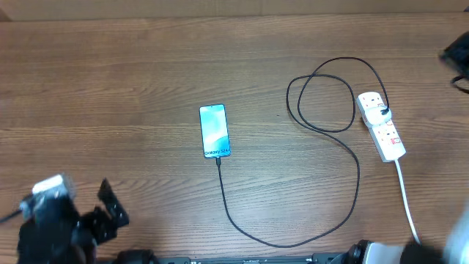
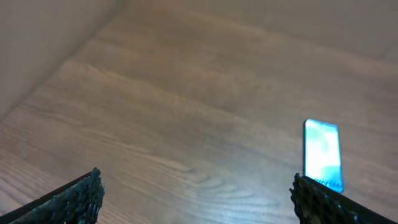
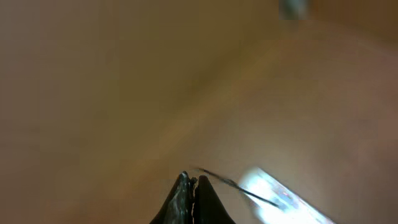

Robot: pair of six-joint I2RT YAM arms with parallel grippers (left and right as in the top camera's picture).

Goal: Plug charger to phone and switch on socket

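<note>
Phone (image 1: 214,130) lies mid-surface, charger (image 1: 293,242) seemingly plugged in already and running to socket (image 1: 382,125), so left gripper (image 2: 196,182) idles wide open and right gripper (image 3: 191,186) is clenched empty, probably for the switch.
</note>
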